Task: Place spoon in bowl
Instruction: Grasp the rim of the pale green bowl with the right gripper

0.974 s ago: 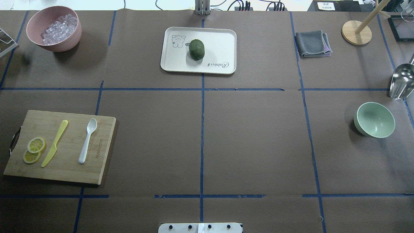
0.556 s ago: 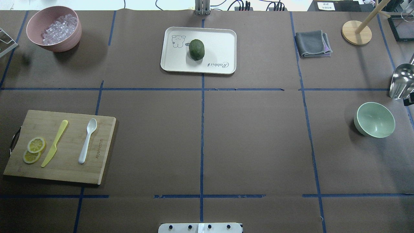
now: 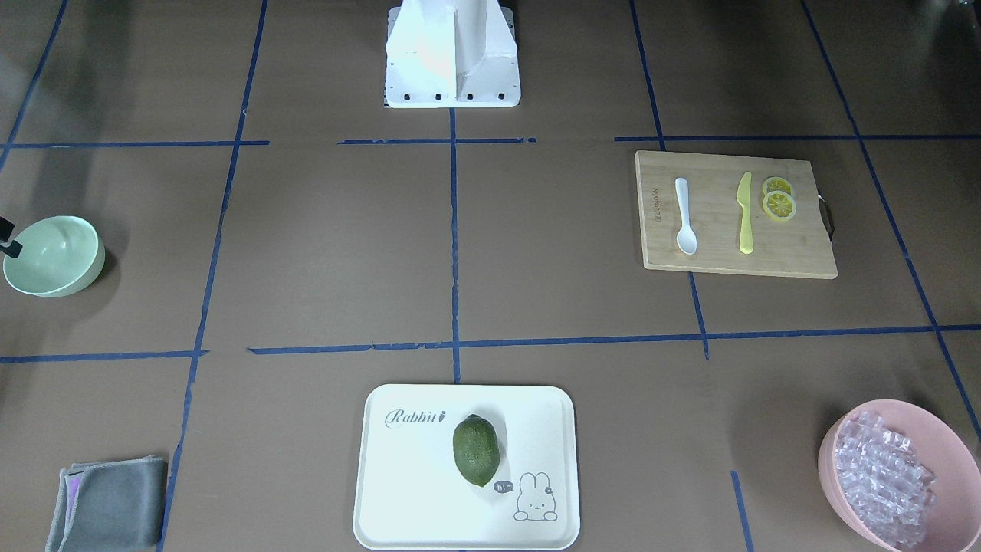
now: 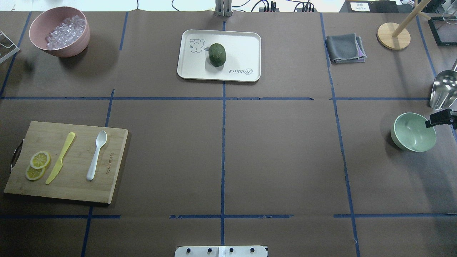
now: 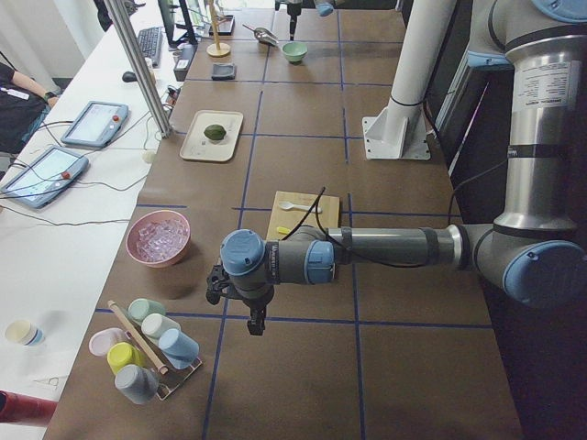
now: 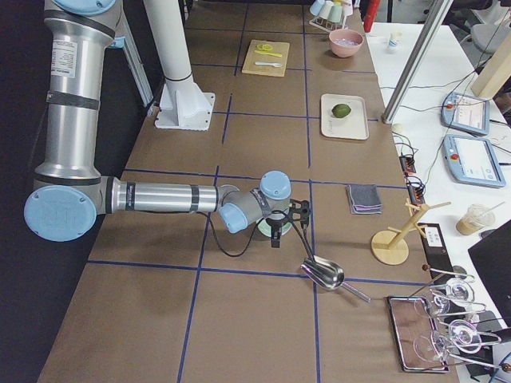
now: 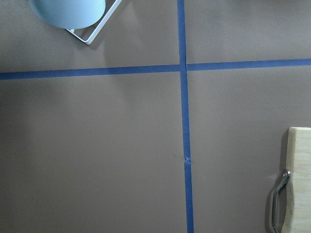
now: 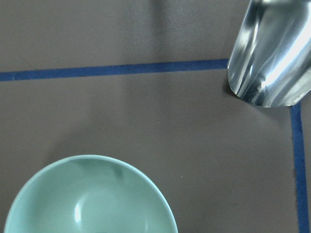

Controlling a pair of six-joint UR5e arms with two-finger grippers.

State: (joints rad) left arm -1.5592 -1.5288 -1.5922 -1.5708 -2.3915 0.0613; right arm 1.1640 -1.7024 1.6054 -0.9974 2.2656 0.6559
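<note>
The bowl (image 8: 90, 204) is gleaming — smooth, glossy plastic; the metal scoop (image 8: 272, 53) is shining mirror-bright, the paper table cover (image 8: 121, 111) is looking matt.

White plastic spoon (image 4: 96, 155) flat on wooden cutting board (image 4: 71, 187), scoop away from robot. Pale mint-green bowl (image 4: 410, 136) upright, empty, on tabletop (image 4: 285, 160), well apart.

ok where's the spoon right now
In the overhead view the spoon lies on the wooden cutting board at lower left, on the robot's left side, just right of the yellow knife.
</note>
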